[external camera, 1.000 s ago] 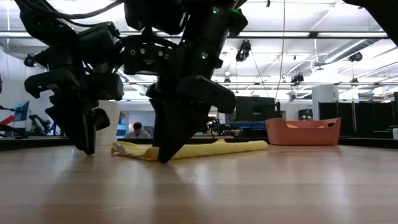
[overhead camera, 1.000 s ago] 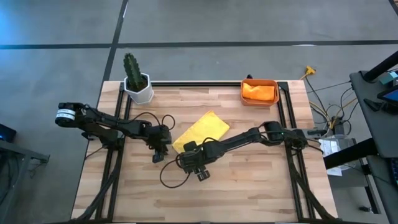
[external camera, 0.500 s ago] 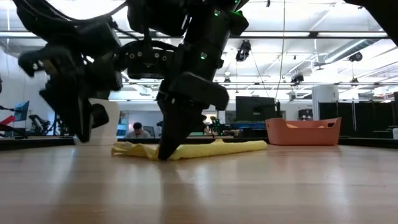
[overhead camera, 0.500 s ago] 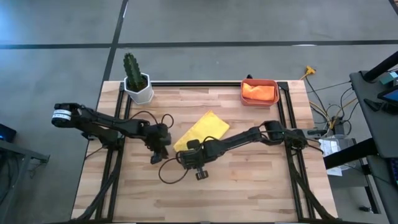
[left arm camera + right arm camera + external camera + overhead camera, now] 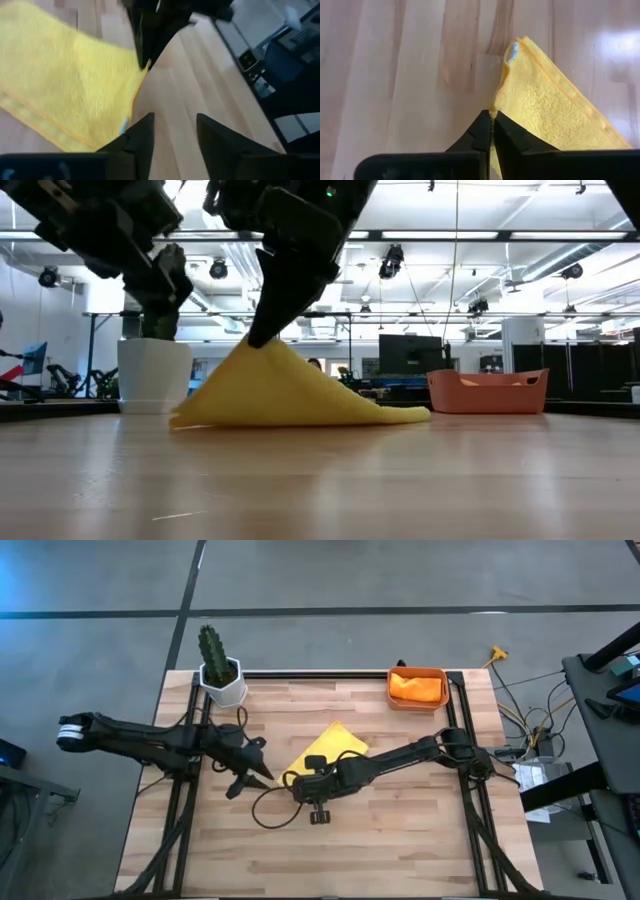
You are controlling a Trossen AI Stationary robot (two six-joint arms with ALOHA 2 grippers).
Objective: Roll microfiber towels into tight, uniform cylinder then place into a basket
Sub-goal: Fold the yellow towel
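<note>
The yellow towel [image 5: 327, 745] lies near the middle of the bench [image 5: 400, 840], and the step in hand looks like the start of the fold or roll. The right end effector [image 5: 491, 131] is pinched shut on the towel's near corner and holds it off the wood, so in the low view the cloth hangs as a tent with its far edge resting on the bench. The left end effector [image 5: 172, 131] hovers just beside that lifted corner, fingers parted and empty. The orange towel [image 5: 417, 687] already sits in the basket [image 5: 391, 696] at the bench's far right corner, beside the far edge. Next, I judge, the raised corner must be carried over the cloth toward the far edge and laid down evenly. A second ago the towel lay flat, the right end effector stood open over its corner, and the left was closer in.
</note>
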